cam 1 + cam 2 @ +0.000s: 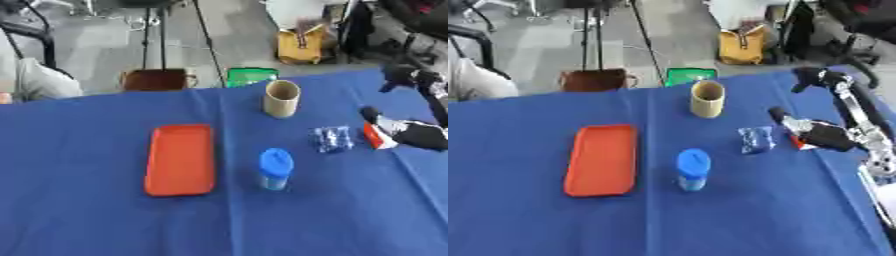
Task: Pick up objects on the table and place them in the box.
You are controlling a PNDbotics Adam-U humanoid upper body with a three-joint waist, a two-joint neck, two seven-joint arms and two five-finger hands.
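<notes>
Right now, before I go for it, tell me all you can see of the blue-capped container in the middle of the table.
The blue-capped container is a small, upright cylinder: a bright blue rounded lid over a paler, seemingly translucent body, probably plastic. It stands on the blue tablecloth, just right of the orange tray without touching it, nearer than the tan cup and left of the small blue packet. Nothing touches it, and the lid is on.

A red item [376, 136] is sitting under the right hand [820, 134]. A blue packet [754, 139] is lying just left of it, a tan cup [282, 98] standing beyond, a blue-lidded jar [275, 169] nearer left, a flat orange tray [180, 159] lying farthest left.
</notes>
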